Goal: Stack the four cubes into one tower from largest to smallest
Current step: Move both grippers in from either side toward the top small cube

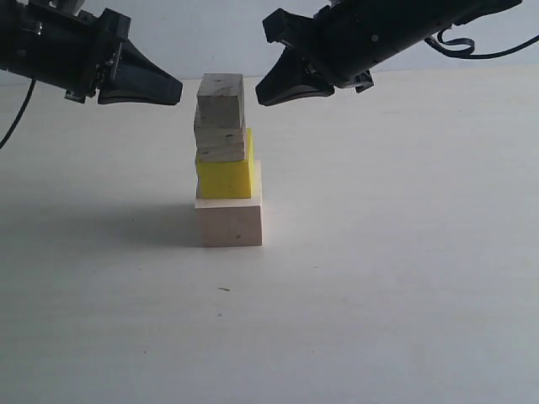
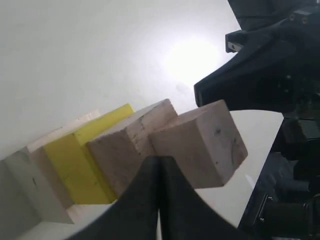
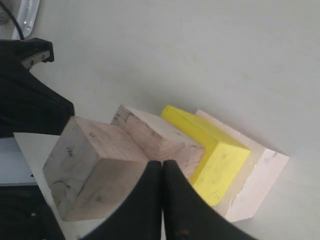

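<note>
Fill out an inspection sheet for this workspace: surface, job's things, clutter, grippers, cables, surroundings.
Surface: white table, smooth.
Job's things: tower of four cubes standing, pale base, yellow second, two wooden above, slightly offset.
Clutter: two dark specks before the tower.
Grippers: left gripper and right gripper shut, flanking the top cube, holding nothing.
Cables: left cable and right cable, both black.
Surroundings: pale wall.

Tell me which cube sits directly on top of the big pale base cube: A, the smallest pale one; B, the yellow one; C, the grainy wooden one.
B: the yellow cube rests right on the pale base cube, with the grainy cube and then the top cube stacked above it.
</note>
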Motion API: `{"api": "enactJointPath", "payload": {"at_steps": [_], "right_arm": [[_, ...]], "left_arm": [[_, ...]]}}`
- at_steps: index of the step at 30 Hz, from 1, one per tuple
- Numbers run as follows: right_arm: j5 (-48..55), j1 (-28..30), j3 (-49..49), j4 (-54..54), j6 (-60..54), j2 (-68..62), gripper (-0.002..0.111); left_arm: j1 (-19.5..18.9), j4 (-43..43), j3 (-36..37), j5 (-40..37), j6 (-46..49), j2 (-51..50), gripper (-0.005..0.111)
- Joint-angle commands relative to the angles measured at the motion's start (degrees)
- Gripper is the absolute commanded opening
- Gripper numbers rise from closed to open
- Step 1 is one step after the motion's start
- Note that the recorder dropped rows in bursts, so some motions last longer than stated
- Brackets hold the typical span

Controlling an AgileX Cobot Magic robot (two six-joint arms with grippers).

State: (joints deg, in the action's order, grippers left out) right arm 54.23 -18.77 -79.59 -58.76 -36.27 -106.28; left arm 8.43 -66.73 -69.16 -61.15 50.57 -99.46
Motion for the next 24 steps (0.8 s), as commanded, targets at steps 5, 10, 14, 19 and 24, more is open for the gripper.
{"api": "enactJointPath", "payload": {"at_steps": [5, 10, 14, 19, 24], "right_arm": [[2.1, 0.1, -0.2, -1.7, -1.6, 0.1, 0.0], [3.7, 0.1, -0.2, -2.6, -2.8, 0.1, 0.0], [4.7, 0.1, -0.2, -2.9, -2.8, 0.1, 0.0], [6.5, 0.1, -0.2, -3.2, -3.2, 0.1, 0.0], [6.8, 0.1, -0.2, -3.6, -4.3, 0.1, 0.0]], "left_arm": [[-0.1, -1.5, -0.3, -2.0, 1.6, 0.1, 0.0], [-0.1, -1.5, -0.3, -2.0, 2.1, 0.1, 0.0], [-0.1, -1.5, -0.3, -2.0, 2.1, 0.1, 0.0], [-0.1, -1.5, -0.3, -2.0, 3.2, 0.1, 0.0], [-0.1, -1.5, -0.3, -2.0, 3.6, 0.1, 0.0]]}}
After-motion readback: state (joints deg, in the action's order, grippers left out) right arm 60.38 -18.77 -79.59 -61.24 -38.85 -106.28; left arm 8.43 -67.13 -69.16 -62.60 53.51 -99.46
